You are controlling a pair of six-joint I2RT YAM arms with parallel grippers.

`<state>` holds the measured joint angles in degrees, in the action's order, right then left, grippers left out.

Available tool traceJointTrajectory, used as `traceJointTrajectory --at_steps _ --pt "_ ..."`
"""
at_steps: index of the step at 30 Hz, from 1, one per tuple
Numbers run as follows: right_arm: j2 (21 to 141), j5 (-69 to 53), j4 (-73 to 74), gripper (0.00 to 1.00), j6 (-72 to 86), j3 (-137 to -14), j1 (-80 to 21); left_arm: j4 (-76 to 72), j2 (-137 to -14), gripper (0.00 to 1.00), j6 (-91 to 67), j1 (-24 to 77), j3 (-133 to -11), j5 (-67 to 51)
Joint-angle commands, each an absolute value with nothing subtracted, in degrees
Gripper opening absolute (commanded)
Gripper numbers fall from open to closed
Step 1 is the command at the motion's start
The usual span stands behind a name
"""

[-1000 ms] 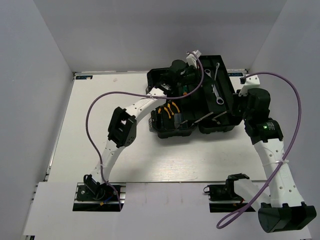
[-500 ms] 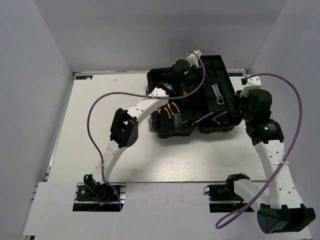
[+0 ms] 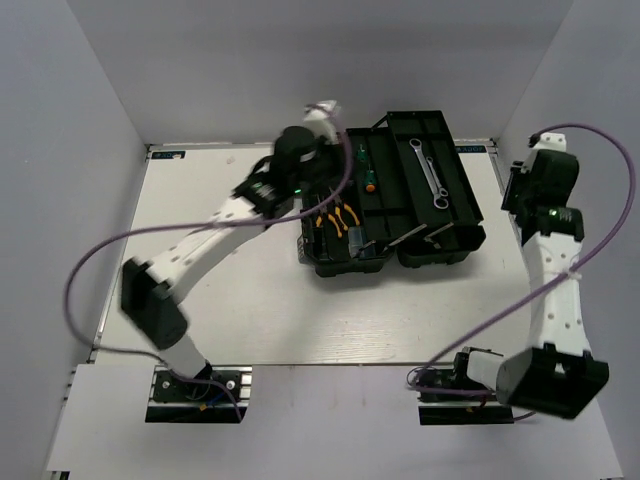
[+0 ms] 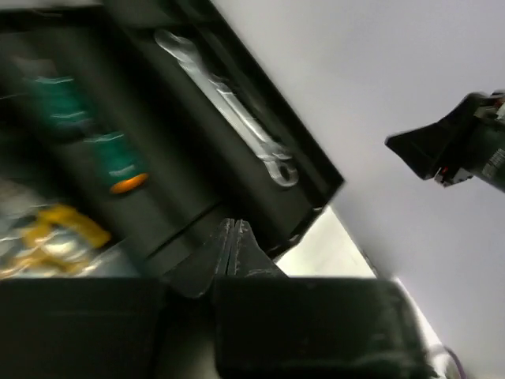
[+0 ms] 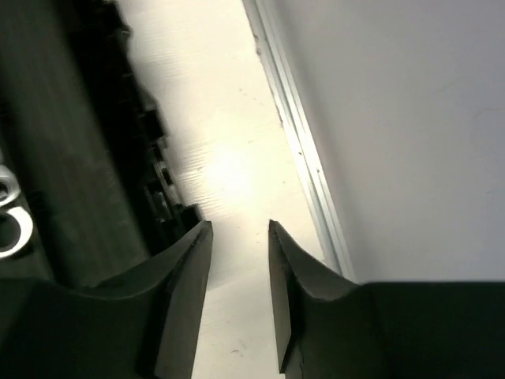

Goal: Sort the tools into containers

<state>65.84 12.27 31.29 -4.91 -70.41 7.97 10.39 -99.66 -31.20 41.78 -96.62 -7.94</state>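
Note:
The black toolbox (image 3: 455,232) lies open at the table's back right. Two silver wrenches (image 3: 428,172) lie in its right tray and show in the left wrist view as wrenches (image 4: 229,106). Two green-handled screwdrivers (image 3: 365,175) rest in the middle trough. Yellow-handled pliers (image 3: 340,218) lie in the front left compartment. My left gripper (image 3: 322,170) hovers at the box's left end, and in its own view it (image 4: 231,223) is shut on nothing. My right gripper (image 3: 516,190) hangs right of the box. Its own view shows it (image 5: 239,225) open above bare table.
The table's metal edge rail (image 5: 304,150) runs close to the right gripper, with the white wall just beyond. The toolbox wall (image 5: 79,158) stands left of that gripper. A purple cable (image 3: 90,260) loops off the left arm. The right arm (image 4: 458,146) shows in the left wrist view.
My left arm has drawn back from deep over the toolbox to its left end, its gripper opening briefly and shutting again. The right arm has moved away to the right and its gripper has opened.

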Motion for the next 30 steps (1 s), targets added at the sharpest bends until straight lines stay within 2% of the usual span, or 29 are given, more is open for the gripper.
traceJointTrajectory --at_steps 1,2,3,4,5,6,8,11,16,20,30 --pt "71.4 4.3 34.7 0.42 -3.9 -76.8 15.2 15.9 -84.9 0.11 -26.8 38.9 -83.8 5.3" --pt "72.5 2.4 36.1 0.47 -3.7 -78.2 16.2 18.4 -80.9 0.29 -26.8 38.9 -81.5 8.0" --pt "75.4 -5.2 38.0 0.58 -3.9 -79.4 18.6 19.7 -79.3 0.6 -26.0 38.1 -77.8 8.5" --pt "76.9 -7.9 38.8 0.58 -4.8 -79.7 18.6 20.7 -78.0 0.68 -25.1 37.4 -76.3 8.5" --pt "77.4 -9.8 39.1 0.68 -5.3 -79.5 19.9 21.8 -76.9 0.73 -24.5 37.4 -75.1 9.3" --pt "79.4 -15.4 39.3 0.7 -7.3 -79.5 20.7 23.6 -75.1 0.77 -24.0 36.8 -72.8 10.1" --pt "80.6 -19.9 38.2 0.75 -8.8 -77.6 22.1 24.3 -73.4 0.79 -23.3 36.2 -70.4 10.1" --pt "84.5 -23.3 35.3 0.75 -12.0 -76.7 22.7 24.3 -70.2 0.81 -23.3 35.1 -65.8 10.1" --pt "94.5 -31.8 35.0 0.74 -13.4 -83.8 22.7 20.8 -68.3 0.81 -23.3 34.5 -60.2 9.6" --pt "102.4 -30.4 34.4 0.72 -12.2 -90.1 22.0 20.2 -69.5 0.82 -23.3 33.8 -59.6 8.3" --pt "118.3 -39.3 36.3 0.69 -13.0 -101.8 20.4 17.4 -75.9 0.82 -23.3 32.8 -59.1 4.9"
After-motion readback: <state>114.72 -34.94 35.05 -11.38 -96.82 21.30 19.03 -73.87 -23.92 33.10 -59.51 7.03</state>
